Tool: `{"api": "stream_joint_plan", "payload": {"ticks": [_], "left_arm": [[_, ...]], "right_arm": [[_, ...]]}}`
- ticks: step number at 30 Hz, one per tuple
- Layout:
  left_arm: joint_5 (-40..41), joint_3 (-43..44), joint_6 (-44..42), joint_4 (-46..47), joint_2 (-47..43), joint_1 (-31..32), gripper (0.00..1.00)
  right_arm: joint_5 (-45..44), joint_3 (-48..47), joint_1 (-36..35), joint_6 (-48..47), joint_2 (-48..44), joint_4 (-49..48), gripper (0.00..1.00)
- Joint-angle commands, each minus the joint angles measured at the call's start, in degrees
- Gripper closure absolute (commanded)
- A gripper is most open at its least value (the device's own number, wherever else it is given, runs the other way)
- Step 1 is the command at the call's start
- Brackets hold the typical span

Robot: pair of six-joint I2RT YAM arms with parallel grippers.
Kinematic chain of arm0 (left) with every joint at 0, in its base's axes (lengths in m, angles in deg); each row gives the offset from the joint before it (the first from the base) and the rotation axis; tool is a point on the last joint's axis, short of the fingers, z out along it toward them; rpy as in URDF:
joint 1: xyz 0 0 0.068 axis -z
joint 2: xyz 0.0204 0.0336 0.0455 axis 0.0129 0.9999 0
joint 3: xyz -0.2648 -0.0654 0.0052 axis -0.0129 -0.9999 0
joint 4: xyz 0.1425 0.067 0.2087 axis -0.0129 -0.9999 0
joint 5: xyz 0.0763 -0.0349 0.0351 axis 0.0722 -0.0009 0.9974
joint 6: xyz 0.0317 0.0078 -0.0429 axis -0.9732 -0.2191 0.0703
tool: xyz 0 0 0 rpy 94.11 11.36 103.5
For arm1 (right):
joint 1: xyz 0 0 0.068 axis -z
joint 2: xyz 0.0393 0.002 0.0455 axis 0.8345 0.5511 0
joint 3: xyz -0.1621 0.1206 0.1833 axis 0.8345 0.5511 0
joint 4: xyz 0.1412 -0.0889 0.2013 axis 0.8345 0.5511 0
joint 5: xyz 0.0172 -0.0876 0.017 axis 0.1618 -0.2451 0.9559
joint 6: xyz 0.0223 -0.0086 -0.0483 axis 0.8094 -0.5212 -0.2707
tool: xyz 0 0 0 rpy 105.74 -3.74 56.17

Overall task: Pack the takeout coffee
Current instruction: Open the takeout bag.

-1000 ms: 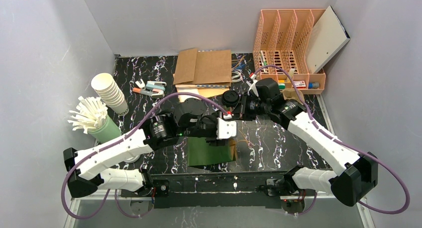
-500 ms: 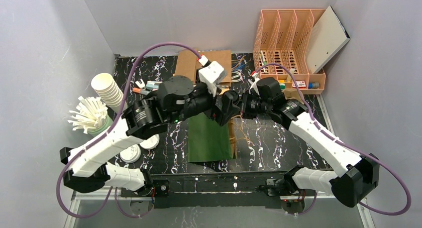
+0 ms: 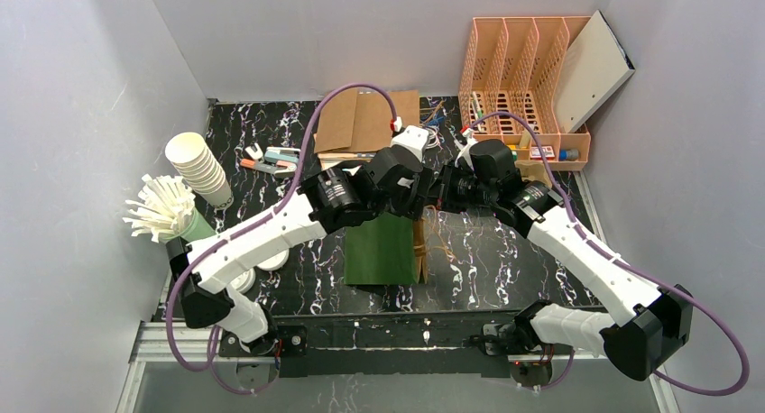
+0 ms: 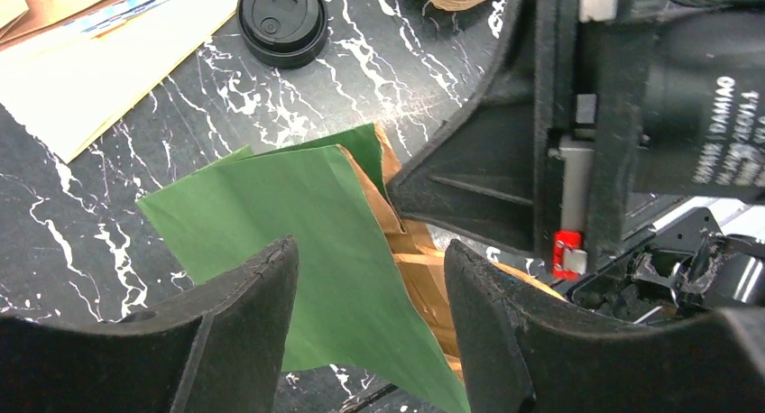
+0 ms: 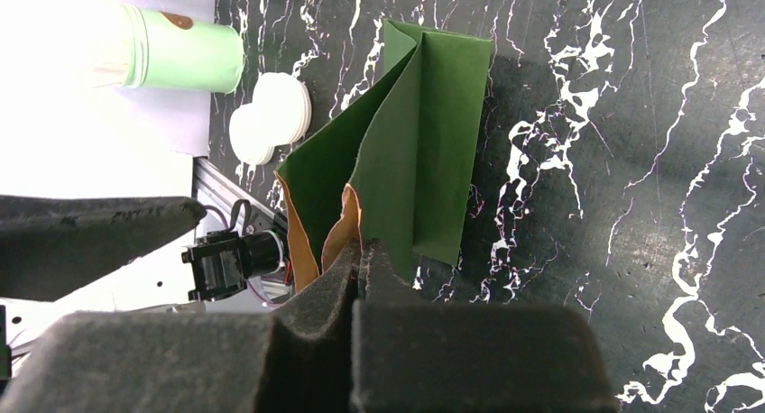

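We are pinching the creased green paper bag (image 5: 424, 142), kraft-brown inside, by its rim with our right fingers (image 5: 316, 296); our left fingers (image 4: 244, 314) are hovering spread over it on the white-veined black desk (image 3: 487, 260).

The green paper bag (image 3: 383, 251) sits in the middle of the marbled black tabletop (image 3: 505, 260), dark green outside and kraft brown inside. Its side gussets are creased inward and its mouth is partly spread, showing the brown lining. The right claw (image 5: 361, 251) pinches 1 edge of the mouth, lifting that end, while the closed bottom points to the left. 1 black cup lid (image 4: 282, 21) lies flat, top up, beyond the bag's mouth and apart from it. White lids (image 5: 271, 115) lie stacked to the bag's left.
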Motion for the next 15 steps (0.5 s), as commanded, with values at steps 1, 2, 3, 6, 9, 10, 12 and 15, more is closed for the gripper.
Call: {"api": "stream_joint_plan", "payload": {"ticks": [1,2,3,6,9,10,12,15], "left_arm": [[2.48,0.91,1.65,-1.73,0.85,-0.95,0.42],[2.49,1.28,1.58,-2.25,1.54,-1.07,0.43],[2.53,1.52,1.48,-2.87,2.11,-1.17,0.43],[2.51,1.19,1.47,-3.25,2.80,-1.45,0.47],[1.93,0.40,1.55,-3.50,2.78,-2.05,0.48],[1.81,0.28,1.60,-3.85,2.93,-2.31,0.48],[1.62,0.03,1.51,-4.77,3.31,-2.93,0.49],[1.66,0.24,1.05,-7.10,3.77,-3.64,0.53]], "right_arm": [[-0.46,-1.59,0.12,0.33,-1.61,-2.31,0.99],[-0.52,-1.55,0.11,0.33,-1.68,-2.30,0.99],[-0.52,-1.61,0.11,0.33,-1.67,-2.28,0.99],[-0.70,-1.46,0.13,0.33,-1.75,-2.32,0.99],[-0.78,-1.29,0.13,0.41,-1.67,-2.50,0.99],[-0.74,-1.28,0.15,0.41,-1.67,-2.60,0.99],[-0.79,-1.35,0.10,0.41,-1.56,-2.64,0.99],[-1.88,-1.73,0.11,0.35,-1.59,-2.09,0.99]]}}
